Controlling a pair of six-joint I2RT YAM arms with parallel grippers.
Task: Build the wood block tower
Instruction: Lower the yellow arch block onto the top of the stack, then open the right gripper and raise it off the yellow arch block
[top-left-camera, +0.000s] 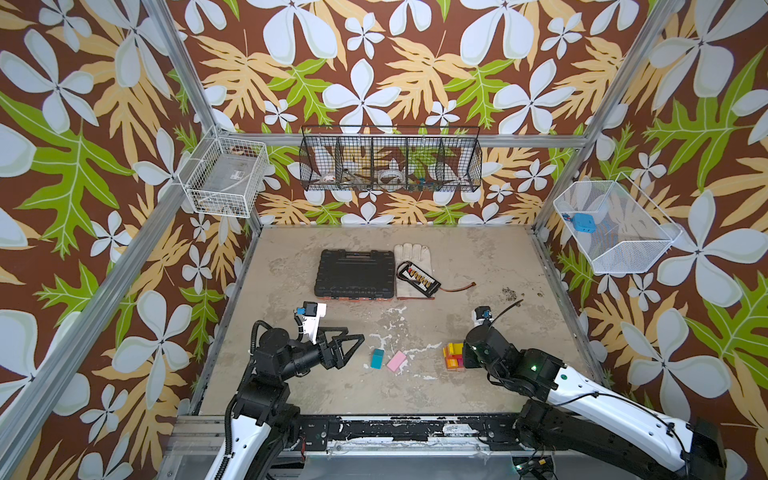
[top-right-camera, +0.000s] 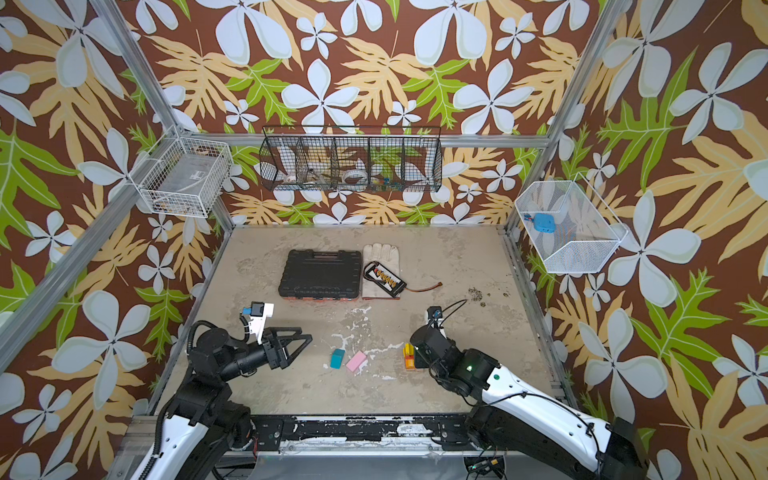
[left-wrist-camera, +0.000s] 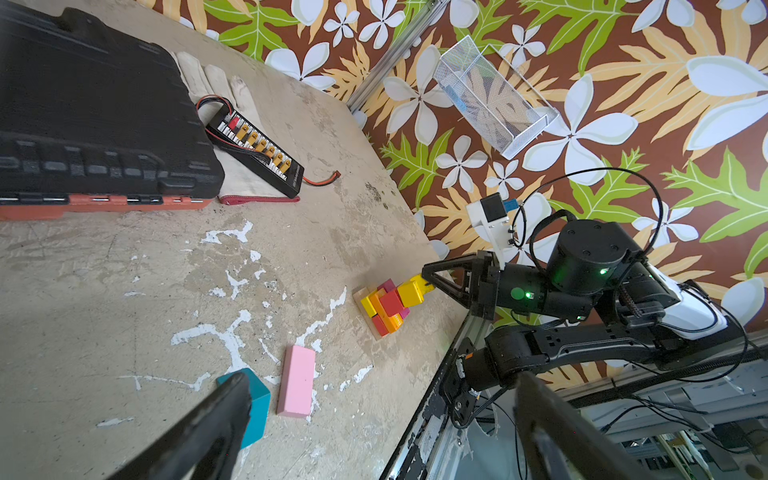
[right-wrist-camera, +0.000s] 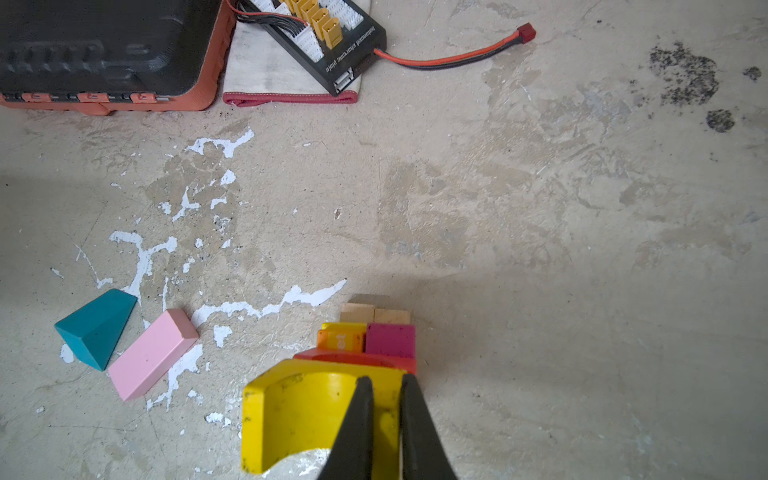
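The tower (top-left-camera: 452, 358) (top-right-camera: 409, 358) is a short stack of tan, orange, magenta, red and yellow wood blocks at the front right of the table. My right gripper (right-wrist-camera: 384, 380) (left-wrist-camera: 428, 284) is shut on one leg of a yellow arch (right-wrist-camera: 299, 411) (left-wrist-camera: 411, 291), which sits on top of the stack. A teal wedge block (top-left-camera: 377, 358) (right-wrist-camera: 97, 326) and a pink bar (top-left-camera: 396, 360) (right-wrist-camera: 151, 353) lie side by side on the table to the tower's left. My left gripper (top-left-camera: 355, 333) (left-wrist-camera: 382, 380) hovers open and empty just left of the teal block.
A black plastic case (top-left-camera: 355, 272) lies at the back middle, with a pale glove (top-left-camera: 413, 253) and a black connector board (top-left-camera: 417, 279) with red-black leads beside it. Wire baskets (top-left-camera: 390, 160) hang on the walls. The metal front rail (top-left-camera: 374, 428) runs between the arm bases.
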